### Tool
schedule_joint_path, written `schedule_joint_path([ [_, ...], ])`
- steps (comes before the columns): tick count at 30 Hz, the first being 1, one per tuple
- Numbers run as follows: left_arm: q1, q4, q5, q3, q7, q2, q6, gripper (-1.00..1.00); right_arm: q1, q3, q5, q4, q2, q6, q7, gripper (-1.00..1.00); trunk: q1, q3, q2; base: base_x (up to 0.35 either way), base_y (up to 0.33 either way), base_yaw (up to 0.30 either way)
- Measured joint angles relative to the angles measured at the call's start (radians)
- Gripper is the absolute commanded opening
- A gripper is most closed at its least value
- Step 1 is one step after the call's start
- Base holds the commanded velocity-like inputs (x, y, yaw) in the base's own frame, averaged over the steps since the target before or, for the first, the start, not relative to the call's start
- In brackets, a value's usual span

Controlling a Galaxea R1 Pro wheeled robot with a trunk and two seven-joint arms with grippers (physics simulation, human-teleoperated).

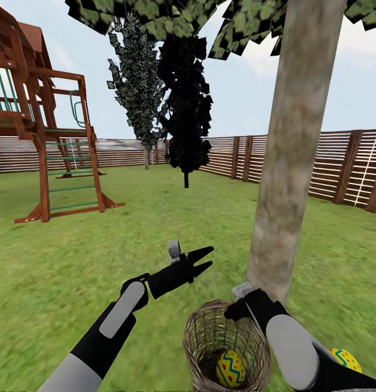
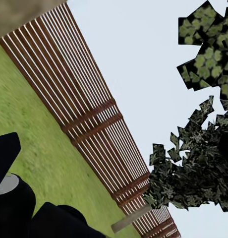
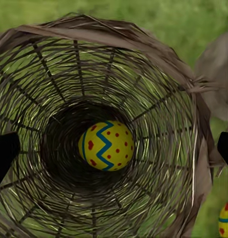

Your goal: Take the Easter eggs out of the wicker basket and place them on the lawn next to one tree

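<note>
- Open-woven wicker basket (image 1: 226,343) stands on mottled lawn (image 1: 73,256) at the rough grey-beige tree (image 1: 289,163) trunk; one smooth zigzag-banded egg (image 3: 106,145) lies inside.
- Second egg (image 1: 345,358) lies on grass just beside the basket.
- Right gripper (image 1: 237,311) hangs above the rim, fingers apparently spread.
- Left gripper (image 1: 201,260) open, over bare grass.

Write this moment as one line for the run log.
right gripper: open above basket | left gripper: open | basket: one egg | grass: one egg by tree
</note>
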Motion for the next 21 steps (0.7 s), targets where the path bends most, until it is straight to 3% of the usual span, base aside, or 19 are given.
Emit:
schedule_joint_path([
  [6, 0.000, 0.000, -0.001, 0.000, 0.003, 0.000, -0.002, 1.00, -0.038, 0.031, 0.001, 0.004, 0.001, 0.006, -0.001, 1.00, 0.023, -0.019, -0.042, 0.000, 0.000, 0.000],
  [12, 0.000, 0.000, -0.001, 0.000, 0.006, -0.001, -0.002, 1.00, -0.086, 0.035, -0.001, 0.099, 0.000, 0.113, -0.018, 1.00, 0.046, -0.038, -0.084, 0.000, 0.000, 0.000],
  [15, 0.000, 0.000, -0.001, 0.000, 0.006, -0.002, -0.002, 1.00, -0.094, 0.034, -0.001, 0.114, -0.002, 0.124, -0.053, 1.00, 0.058, -0.047, -0.105, 0.000, 0.000, 0.000],
  [21, 0.000, 0.000, 0.000, 0.000, 0.006, -0.002, -0.002, 1.00, -0.096, 0.033, -0.001, 0.161, -0.005, 0.127, -0.060, 1.00, 0.081, -0.066, -0.147, 0.000, 0.000, 0.000],
])
